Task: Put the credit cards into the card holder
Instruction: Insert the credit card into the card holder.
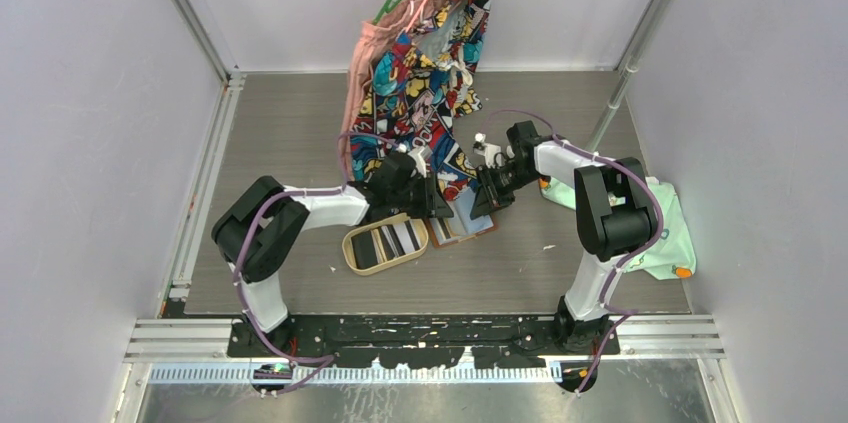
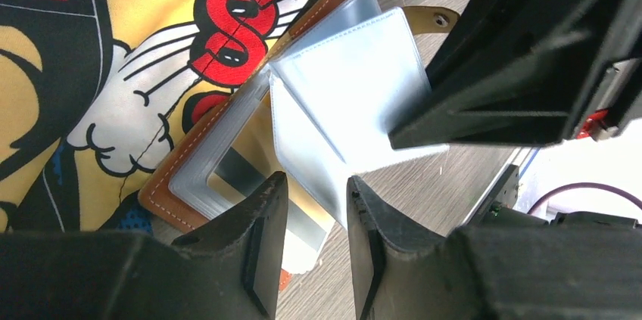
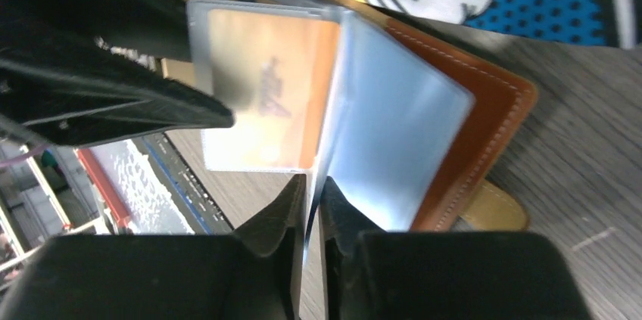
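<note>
1. The card holder [image 1: 462,221] lies open on the tabletop [image 1: 300,133], between the two arms and just right of an oval wooden tray [image 1: 352,243].
2. Its tan leather cover [image 2: 174,199] rests flat, partly touching the lower edge of a comic-print cloth [image 1: 425,83] that hangs from a hanger above.
3. Clear plastic leaves fan up from the cover's spine.
4. The right tool [image 3: 312,187] is clamped on the lower edge of one clear sleeve [image 3: 394,131], fingers almost together, holding that leaf up off the cover.
5. An orange card [image 3: 265,100] sits inside the neighbouring leaf, seen through the plastic in the right wrist view.
6. The left tool [image 2: 314,191] hangs low over the holder's near edge with its fingers apart.
7. A card with a grey stripe [image 2: 299,222] lies partly tucked into a leaf against the cover, and its free end reaches into the gap between those fingers; the left finger [image 2: 265,244] overlaps it in that view, but contact cannot be confirmed.
8. More cards [image 1: 385,241], black and striped, lie side by side in the tray, apart from both tools.
</note>
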